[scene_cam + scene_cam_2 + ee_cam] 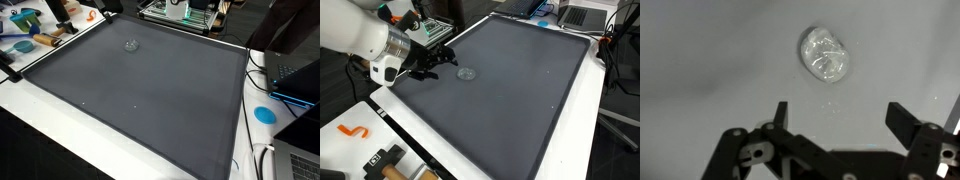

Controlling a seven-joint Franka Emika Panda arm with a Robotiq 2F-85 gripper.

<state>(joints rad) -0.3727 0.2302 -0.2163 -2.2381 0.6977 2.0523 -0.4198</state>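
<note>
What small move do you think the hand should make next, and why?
Probably ease forward and down toward the small clear crumpled piece: the hand is open and empty, and the piece lies on the grey mat just beyond its fingertips, untouched.

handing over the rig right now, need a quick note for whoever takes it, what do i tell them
Gripper: open, empty, touching nothing, low over the dark mat.
Small clear glossy piece: lies on the mat just ahead of the open jaws, apart from them. What it is cannot be told. It shows in both exterior views.
Done: the gripper sits close to the piece, with its jaws facing it.
Left: the piece is not yet gripped or lifted.
Around: the mat lies on a white table, with tools and orange parts off the mat's edge.
</note>
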